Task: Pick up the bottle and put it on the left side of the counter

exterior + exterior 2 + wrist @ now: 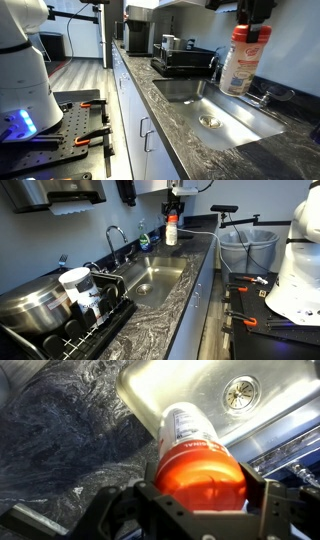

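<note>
Carrying step — the tool is clamped round the red cap of the bottle, held beside the sink. Next, I judge: travel along the surface to its left end.

Here's the arm's glossy white, rounded plastic casing, smooth and bulbous, and the same white shell fills the frame edge in both exterior views. A blue light glows low on its base. At the tip sits the black, boxy gripper. The wrist view shows its matte black linkage bars with round pivots.
</note>
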Controlling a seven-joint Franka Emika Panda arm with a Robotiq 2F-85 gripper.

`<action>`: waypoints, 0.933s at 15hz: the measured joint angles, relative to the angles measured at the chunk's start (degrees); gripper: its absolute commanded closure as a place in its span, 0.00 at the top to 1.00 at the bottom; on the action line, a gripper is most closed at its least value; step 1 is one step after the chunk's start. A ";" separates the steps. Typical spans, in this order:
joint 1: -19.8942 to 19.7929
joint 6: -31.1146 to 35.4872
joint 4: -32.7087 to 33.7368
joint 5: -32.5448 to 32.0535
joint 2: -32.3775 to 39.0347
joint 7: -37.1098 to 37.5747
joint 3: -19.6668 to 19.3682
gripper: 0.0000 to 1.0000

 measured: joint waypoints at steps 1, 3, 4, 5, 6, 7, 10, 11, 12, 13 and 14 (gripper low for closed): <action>0.34 0.00 -1.14 -0.62 -1.30 -0.34 0.61 0.56; 0.89 0.01 -3.42 -1.90 -3.82 -1.23 1.78 0.56; 1.13 0.01 -4.51 -2.37 -5.00 -1.43 2.28 0.56; 1.36 0.01 -5.53 -2.78 -6.08 -1.85 2.69 0.56; 1.48 0.00 -6.52 -3.27 -7.10 -2.36 3.11 0.56; 1.57 -0.06 -7.43 -3.83 -8.03 -2.65 3.47 0.81; 1.60 -0.04 -7.83 -3.85 -8.27 -2.69 3.52 0.81; 1.57 -0.02 -7.82 -3.85 -8.06 -2.69 3.44 0.81; 1.54 -0.02 -7.82 -3.85 -7.98 -2.69 3.38 0.81; 1.53 -0.02 -7.82 -3.85 -7.96 -2.69 3.38 0.56; 1.53 -0.02 -7.82 -3.85 -7.95 -2.69 3.39 0.56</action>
